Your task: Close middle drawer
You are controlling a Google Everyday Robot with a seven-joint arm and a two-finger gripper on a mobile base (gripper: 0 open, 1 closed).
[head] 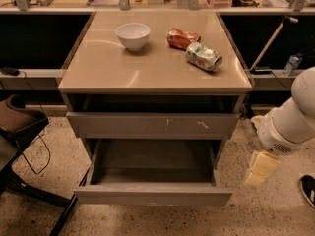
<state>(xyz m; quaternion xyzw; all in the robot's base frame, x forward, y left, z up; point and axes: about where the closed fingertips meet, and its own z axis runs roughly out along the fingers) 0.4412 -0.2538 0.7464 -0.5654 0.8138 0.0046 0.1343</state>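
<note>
The middle drawer [152, 196] is pulled far out of the grey-brown cabinet. Its plain flat front faces me and its grey box interior [152, 160] is empty. Above it, the drawer front with white scratch marks [152, 125] stands slightly out from the cabinet. My gripper [261, 167], cream-coloured at the end of the white arm [290, 122], hangs low to the right of the open drawer. It is level with the drawer's right side, apart from it, and touches nothing.
On the cabinet top [98, 68] are a white bowl [133, 35], a crumpled orange can [183, 38] and a green can on its side [204, 56]. A dark chair [19, 127] stands at the left. A black shoe [307, 191] is at the far right.
</note>
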